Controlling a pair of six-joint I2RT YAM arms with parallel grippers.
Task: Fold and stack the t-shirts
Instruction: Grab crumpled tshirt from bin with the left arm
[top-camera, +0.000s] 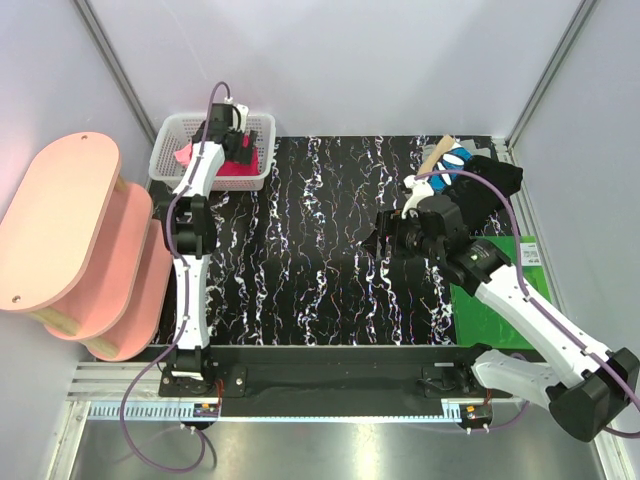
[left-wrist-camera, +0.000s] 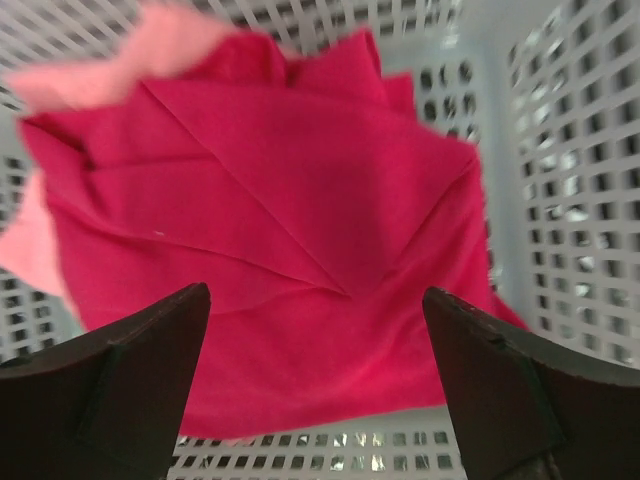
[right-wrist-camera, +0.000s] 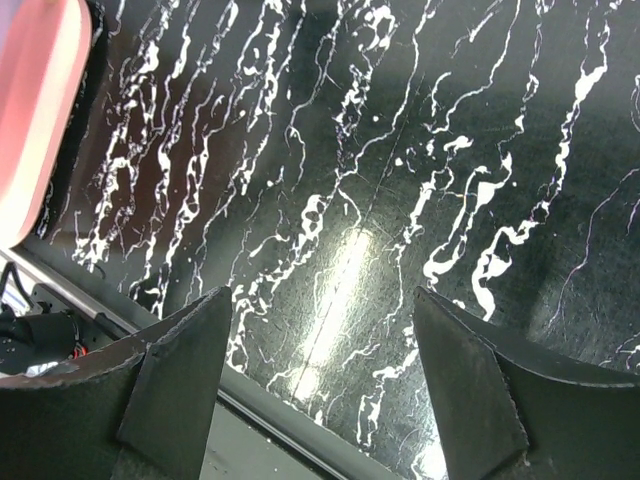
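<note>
The crimson t-shirt (left-wrist-camera: 290, 230) lies crumpled in the white mesh basket (left-wrist-camera: 570, 200) and fills the centre of the left wrist view. A lighter pink t-shirt (left-wrist-camera: 150, 50) shows at its upper left edge. The left end effector (left-wrist-camera: 315, 295) hovers directly above the crimson garment, jaws spread wide with nothing between them. The right end effector (right-wrist-camera: 320, 300) is likewise wide open and empty, positioned over the bare black marbled worktop (right-wrist-camera: 400, 150). A folded blue-and-white t-shirt (top-camera: 455, 158) sits at the upper right of the top view. Handling assessment: the crimson garment is light, soft and limp. It will probably drape and sag when lifted, and may drag the pink one along. Recommended hold: pinch a raised fold ridge near the centre, or one free edge, and close fully so the thin cloth does not slip.
</note>
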